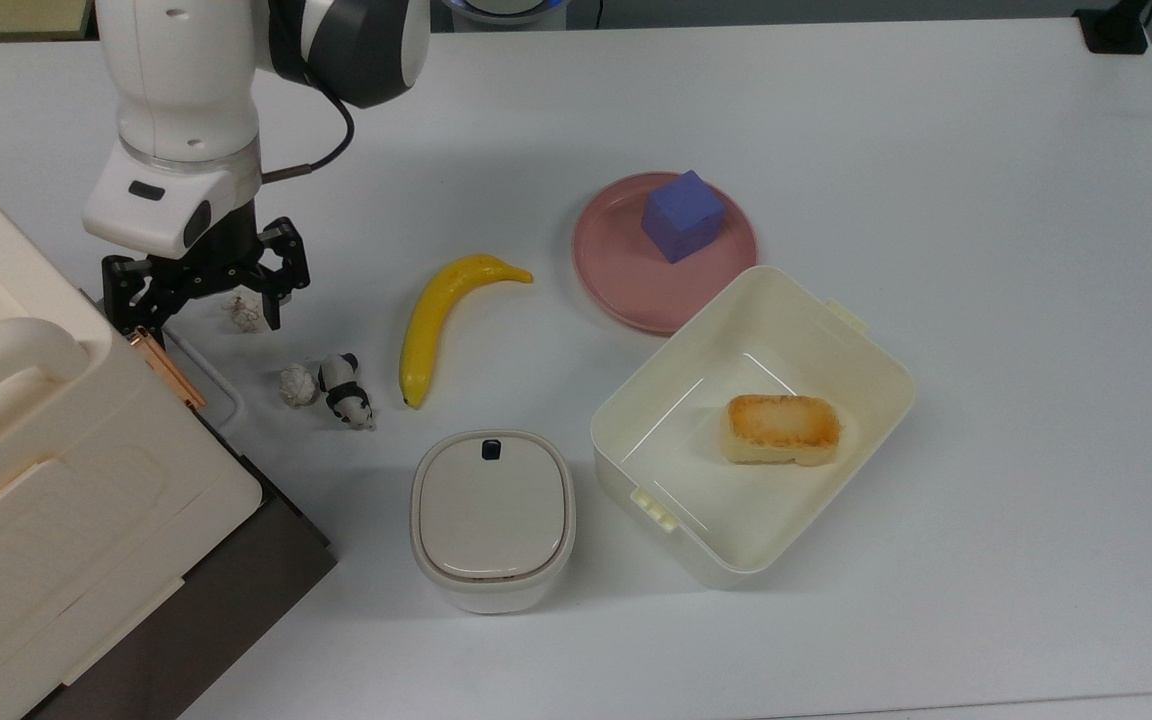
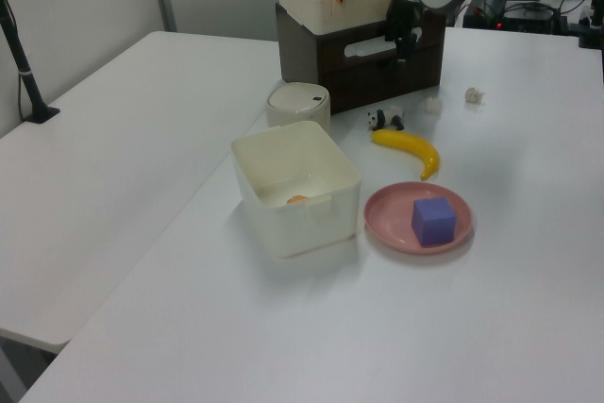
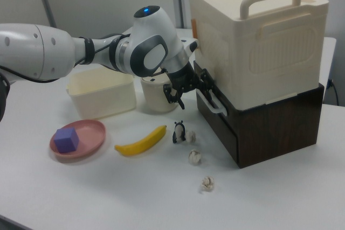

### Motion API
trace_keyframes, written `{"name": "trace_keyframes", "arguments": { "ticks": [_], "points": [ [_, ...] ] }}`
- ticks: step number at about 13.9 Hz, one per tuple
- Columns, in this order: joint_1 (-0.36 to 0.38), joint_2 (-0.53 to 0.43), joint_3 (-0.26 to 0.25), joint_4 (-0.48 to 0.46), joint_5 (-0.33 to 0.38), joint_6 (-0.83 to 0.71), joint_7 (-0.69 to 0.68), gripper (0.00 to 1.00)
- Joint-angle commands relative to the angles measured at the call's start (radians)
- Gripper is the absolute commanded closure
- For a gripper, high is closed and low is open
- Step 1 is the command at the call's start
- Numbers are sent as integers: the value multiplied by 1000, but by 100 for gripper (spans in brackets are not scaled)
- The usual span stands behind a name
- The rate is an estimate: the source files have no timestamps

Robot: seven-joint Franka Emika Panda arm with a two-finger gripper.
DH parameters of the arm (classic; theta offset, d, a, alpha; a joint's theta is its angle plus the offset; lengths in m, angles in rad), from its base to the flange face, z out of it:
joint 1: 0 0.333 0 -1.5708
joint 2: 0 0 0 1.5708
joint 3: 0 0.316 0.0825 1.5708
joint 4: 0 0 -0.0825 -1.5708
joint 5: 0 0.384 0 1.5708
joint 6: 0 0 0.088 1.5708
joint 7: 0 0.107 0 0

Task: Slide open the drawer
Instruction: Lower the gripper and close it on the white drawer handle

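black two-finger gripper (image 3: 190,90) open, fingers spread either side of the white loop handle (image 3: 209,102). dark brown wooden drawer (image 3: 218,116) sits shut, under the cream plastic box with thick handle (image 3: 256,36). yellow banana (image 3: 141,141) lies nearby.

**A robotics lab bench, from where I sit**

I read this as a research lab — not a home or kitchen. The white table (image 1: 936,150) is bare and large, joined by a second white table (image 2: 104,148) in the left view, with plain partition walls behind. A black pole with cable (image 2: 21,68) is clamped at that table's edge. Electronics with a red light (image 2: 500,8) sit behind the robot arm (image 3: 64,49). The props are staged oddments — a toy banana (image 1: 441,315), a purple cube (image 1: 682,215) on a pink plate (image 1: 626,285), a panda figurine (image 1: 344,390).
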Motion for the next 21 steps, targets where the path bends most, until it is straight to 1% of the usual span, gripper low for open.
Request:
{"name": "trace_keyframes", "arguments": {
  "ticks": [1,4,5,6,8,9,13,15,17,19,20,21],
  "points": [
    [10,-36,-6,-21,-12,-64,-25,0],
    [19,-65,-5,-21,-10,-136,-28,0],
    [23,-70,-5,-24,-10,-142,-26,6],
    [25,-73,-5,-27,-10,-142,-22,15],
    [30,-81,-5,-34,-9,-144,-11,50],
    [31,-91,-3,-40,-9,-144,-11,52],
    [42,-113,-3,-64,-9,-156,-15,80],
    [40,-111,-5,-63,-9,-151,-14,80],
    [30,-119,-20,-38,-1,-145,-8,67],
    [22,-136,-58,-26,19,-142,-9,58],
    [22,-138,-66,-24,21,-141,-20,57],
    [25,-127,-63,-26,18,-110,-20,57]
  ]
}}
